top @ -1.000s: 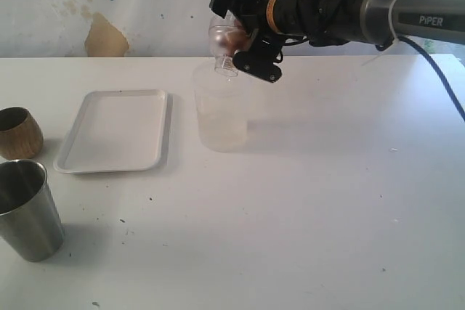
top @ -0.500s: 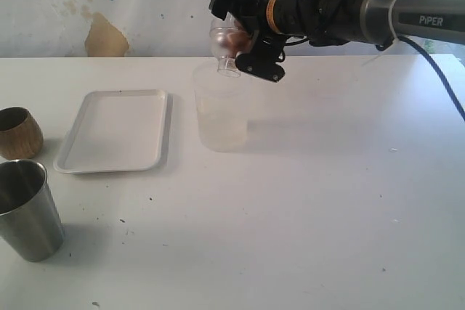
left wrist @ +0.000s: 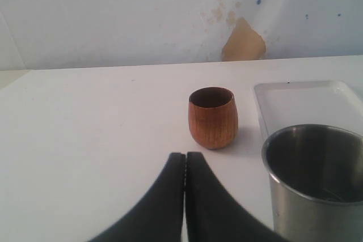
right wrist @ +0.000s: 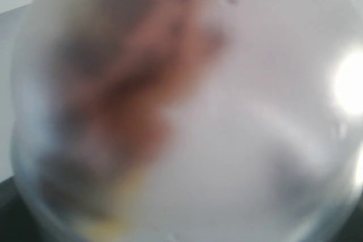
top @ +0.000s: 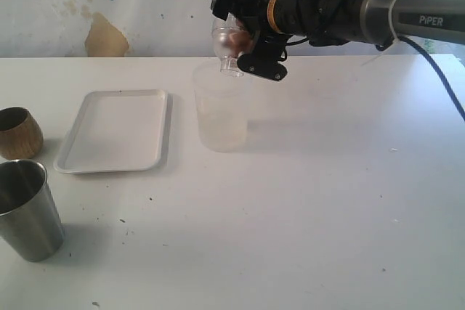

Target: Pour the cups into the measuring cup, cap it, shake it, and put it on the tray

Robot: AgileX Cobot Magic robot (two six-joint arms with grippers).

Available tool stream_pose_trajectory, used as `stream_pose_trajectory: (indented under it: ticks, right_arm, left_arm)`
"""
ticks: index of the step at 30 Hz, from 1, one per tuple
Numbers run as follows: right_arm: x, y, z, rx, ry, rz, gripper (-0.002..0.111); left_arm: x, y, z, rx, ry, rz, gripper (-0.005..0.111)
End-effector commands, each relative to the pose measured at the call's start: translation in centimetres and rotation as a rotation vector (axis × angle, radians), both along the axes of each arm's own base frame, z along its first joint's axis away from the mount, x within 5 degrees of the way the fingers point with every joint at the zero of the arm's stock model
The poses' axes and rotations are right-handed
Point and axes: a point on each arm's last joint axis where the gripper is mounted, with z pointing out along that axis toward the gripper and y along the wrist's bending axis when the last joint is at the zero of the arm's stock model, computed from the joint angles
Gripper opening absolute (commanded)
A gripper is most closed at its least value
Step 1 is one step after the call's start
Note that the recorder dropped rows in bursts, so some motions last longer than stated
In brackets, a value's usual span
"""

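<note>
The small brown wooden cup [top: 18, 132] [left wrist: 212, 117] and the steel tumbler [top: 27, 212] [left wrist: 315, 179] stand upright at the table's left edge. My left gripper [left wrist: 185, 157] hovers just before them, shut and empty. The white tray [top: 112, 130] [left wrist: 306, 92] lies flat to their right. My right gripper [top: 243, 43] is shut on a clear narrow-necked vessel [top: 227, 43] [right wrist: 181, 106] with something brownish inside. The vessel is tipped mouth-down over a translucent plastic cup [top: 220, 110] standing right of the tray. I cannot tell whether that cup bears graduation marks.
The right arm [top: 363, 12] reaches in from the upper right, above the table's back edge. A peeling wall [top: 105, 34] stands behind the table. The held vessel fills the right wrist view and hides the fingers.
The right gripper and its clear vessel have tilted slightly in place above the translucent cup. Nothing else has moved.
</note>
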Motion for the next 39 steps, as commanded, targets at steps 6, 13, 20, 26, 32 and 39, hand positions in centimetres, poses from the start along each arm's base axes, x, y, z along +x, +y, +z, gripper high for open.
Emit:
stream_pose_trajectory:
  ticks: [6,13,20,26,32,39]
  right_arm:
    - [0.00,-0.12,1.02,-0.005,-0.030,-0.010,0.000]
    - [0.00,-0.12,1.02,-0.001,-0.029,-0.012,0.000]
    - [-0.01,-0.11,1.02,-0.001,-0.028,-0.010,0.000]
    - [-0.01,-0.11,1.02,0.000,-0.028,-0.011,0.000]
    - [-0.01,-0.11,1.02,0.050,-0.010,-0.028,0.000]
    - [-0.01,-0.11,1.02,0.114,0.014,-0.051,0.000]
  left_arm:
    - [-0.01,-0.03,-0.06,-0.005,-0.009,-0.003,0.001]
    - [-0.01,-0.03,-0.06,-0.005,-0.009,-0.003,0.001]
    - [-0.01,-0.03,-0.06,-0.005,-0.009,-0.003,0.001]
    - [-0.01,-0.03,-0.06,-0.005,-0.009,-0.003,0.001]
    - [-0.01,-0.03,-0.06,-0.005,-0.009,-0.003,0.001]
    - [-0.01,-0.03,-0.06,-0.005,-0.009,-0.003,0.001]
